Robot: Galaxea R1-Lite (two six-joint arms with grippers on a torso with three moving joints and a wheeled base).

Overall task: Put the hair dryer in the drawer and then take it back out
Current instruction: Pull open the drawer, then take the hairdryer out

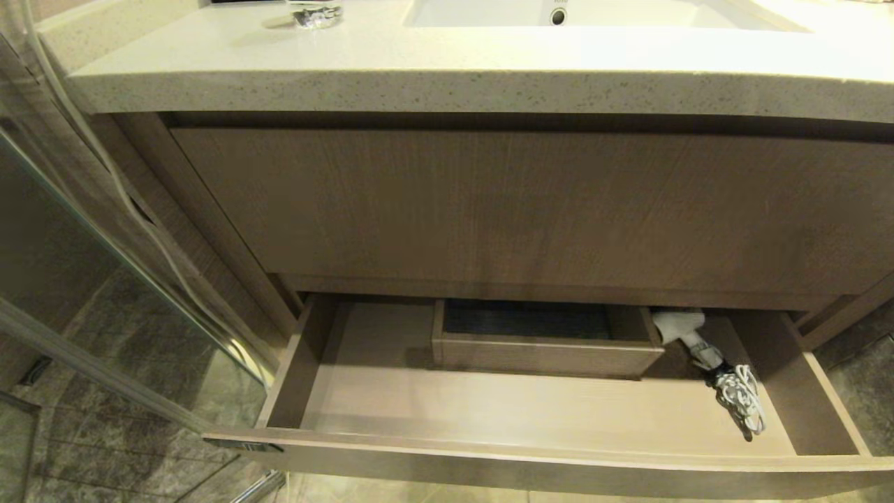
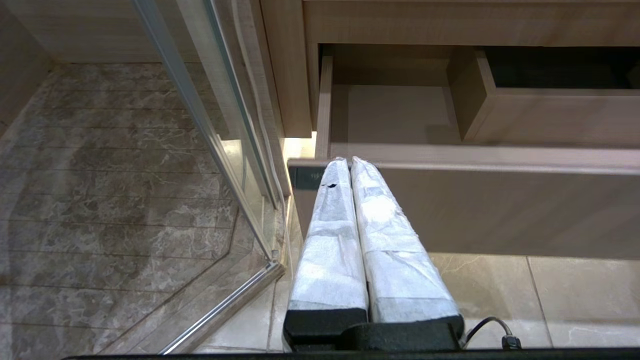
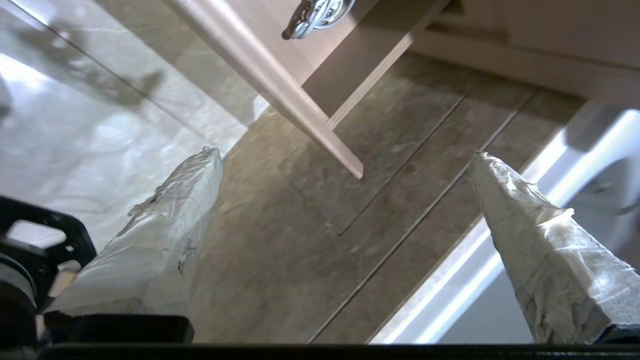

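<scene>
The wide, shallow wood-grain drawer (image 1: 531, 457) stands pulled out under the vanity. The white hair dryer (image 1: 681, 326) lies inside it at the right end, beside the boxed cut-out (image 1: 545, 349), its barrel partly under the cabinet and its bundled white cord (image 1: 742, 398) toward the front. Neither arm shows in the head view. My left gripper (image 2: 348, 161) is shut and empty, its tips at the left end of the drawer front (image 2: 500, 210), next to the dark tag (image 2: 306, 176). My right gripper (image 3: 345, 154) is open and empty, low over the floor off the drawer's right corner (image 3: 350, 167); the cord (image 3: 320, 12) shows above.
A taller wood-grain front (image 1: 531, 209) and the stone countertop (image 1: 454, 77) with a sink overhang the drawer. A glass shower door (image 1: 91, 265) with metal frame stands at the left, close to my left gripper. Grey tile floor (image 3: 310, 240) lies below.
</scene>
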